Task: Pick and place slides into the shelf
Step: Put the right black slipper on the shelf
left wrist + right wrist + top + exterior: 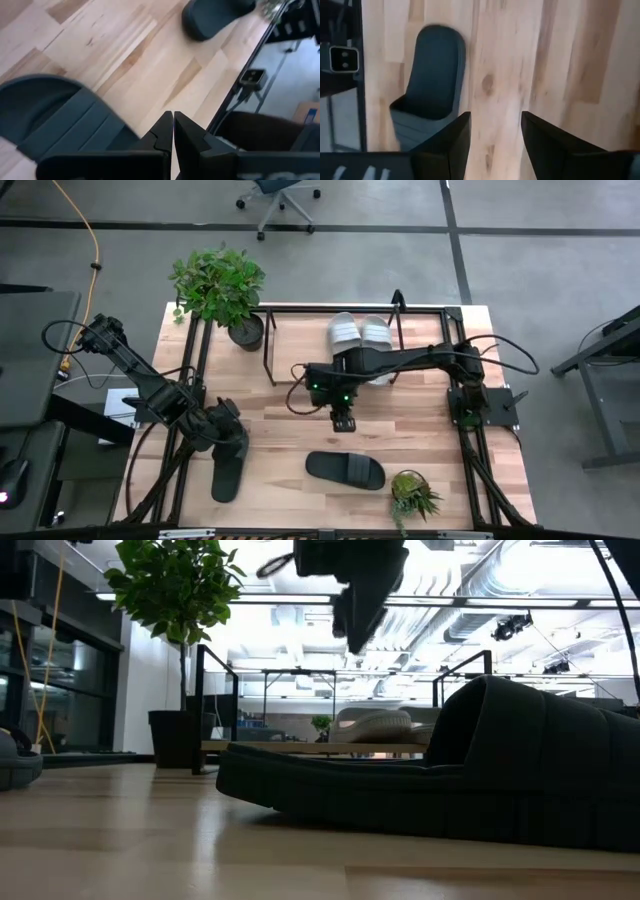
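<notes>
The black slide near the front edge (440, 775) lies closest to the low camera, flat on the bench (290, 445), sole down and strap up. From above it sits at about 6 o'clock from bench centre, free of both arms. A second black slide (228, 463) lies at roughly 8 o'clock. The left gripper (222, 418) is over its upper end with jaws together; whether it touches the slide cannot be told, and nothing is clamped.

The two light grey slides (360, 333) rest side by side on the shelf (268, 345) at 12 o'clock, within the black tube frame. Space remains on the shelf board to their left.

The right gripper (343, 421) hangs above bare bench near centre, jaws apart and empty, with the front slide just beyond it toward 6 o'clock.

Judgement: the step in hand is fetching the front black slide. To do it well, the right gripper should come over the strap, align its jaws across the strap's width, descend until one finger passes under the strap, then close. Lift clear before carrying toward 12 o'clock, so the sole passes over the shelf tubing.
</notes>
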